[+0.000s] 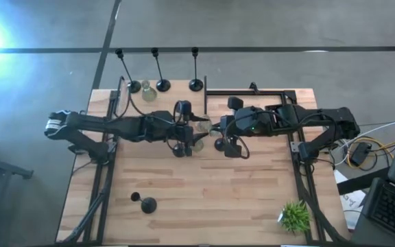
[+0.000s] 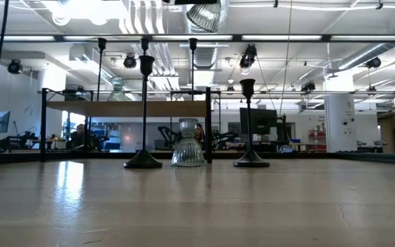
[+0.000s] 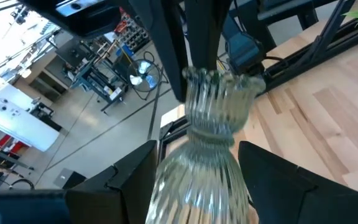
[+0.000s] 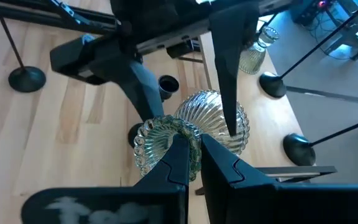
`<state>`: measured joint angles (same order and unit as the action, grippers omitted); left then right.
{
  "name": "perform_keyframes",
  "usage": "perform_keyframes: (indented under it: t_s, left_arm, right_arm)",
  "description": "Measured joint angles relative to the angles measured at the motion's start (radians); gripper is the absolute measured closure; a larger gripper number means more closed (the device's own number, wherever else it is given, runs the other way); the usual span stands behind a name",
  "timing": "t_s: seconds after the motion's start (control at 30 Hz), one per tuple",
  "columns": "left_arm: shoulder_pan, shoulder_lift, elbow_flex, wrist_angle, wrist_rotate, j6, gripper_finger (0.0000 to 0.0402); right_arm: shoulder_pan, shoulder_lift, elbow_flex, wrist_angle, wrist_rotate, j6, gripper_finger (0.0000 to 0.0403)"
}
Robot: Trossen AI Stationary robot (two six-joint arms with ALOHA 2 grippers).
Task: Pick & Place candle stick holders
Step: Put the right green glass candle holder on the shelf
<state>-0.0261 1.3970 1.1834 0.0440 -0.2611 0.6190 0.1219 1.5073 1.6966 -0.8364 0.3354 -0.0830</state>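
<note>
A pale-green ribbed glass candle holder [image 1: 204, 127] is held tilted in the air between my two grippers above the table's middle. My left gripper [image 1: 196, 129] has its fingers on either side of the holder's round body [image 3: 197, 180]. My right gripper [image 4: 194, 149] is shut at its flared rim. Below them a tall black holder [image 2: 143, 110], a second glass holder [image 2: 188, 144] and a short black holder [image 2: 250, 123] stand on their bases. Three tall black holders [image 1: 163, 86] and a glass one [image 1: 147, 91] stand at the far edge. My left gripper has the glass holder's round body [image 3: 166, 186] between its two fingers [image 3: 272, 180], which come level from the table's left. My right gripper pinches the flared rim [image 4: 166, 140] at its fingertips [image 4: 182, 149], coming from the table's right. The holder is lifted clear.
A short black holder [image 1: 145, 203] lies near the front left. A small green potted plant [image 1: 295, 216] stands at the front right corner. A black frame [image 1: 252, 92] runs along the far right, and rails run down both sides of the table.
</note>
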Motion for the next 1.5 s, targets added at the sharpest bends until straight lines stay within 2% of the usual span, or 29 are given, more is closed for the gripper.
perform_keyframes:
  t_s: [0.43, 0.53, 0.77, 1.1, 1.3, 1.5]
  left_arm:
    - [0.0, 0.066, 0.076, -0.02, 0.001, -0.009, 0.0176]
    - [0.0, 0.068, 0.083, -0.029, 0.001, -0.013, 0.0192]
    - [-0.005, 0.063, 0.09, -0.036, 0.017, -0.004, 0.0267]
    - [-0.006, 0.063, 0.09, -0.034, 0.013, -0.015, 0.0269]
    - [-0.006, 0.061, 0.09, -0.038, 0.005, -0.036, 0.0269]
    - [-0.004, 0.055, 0.088, -0.065, -0.079, -0.037, 0.027]
  right_arm:
    - [0.0, 0.0, 0.0, 0.008, -0.01, 0.0, 0.0392]
    - [0.0, 0.0, 0.0, 0.006, -0.022, -0.003, 0.0392]
    - [-0.002, 0.0, 0.0, 0.01, -0.027, 0.001, 0.0392]
    - [-0.001, 0.0, 0.0, 0.009, -0.025, 0.003, 0.0391]
    - [0.0, -0.004, 0.0, 0.001, -0.015, 0.005, 0.0349]
    - [0.003, -0.056, 0.0, -0.125, 0.014, 0.057, 0.0304]
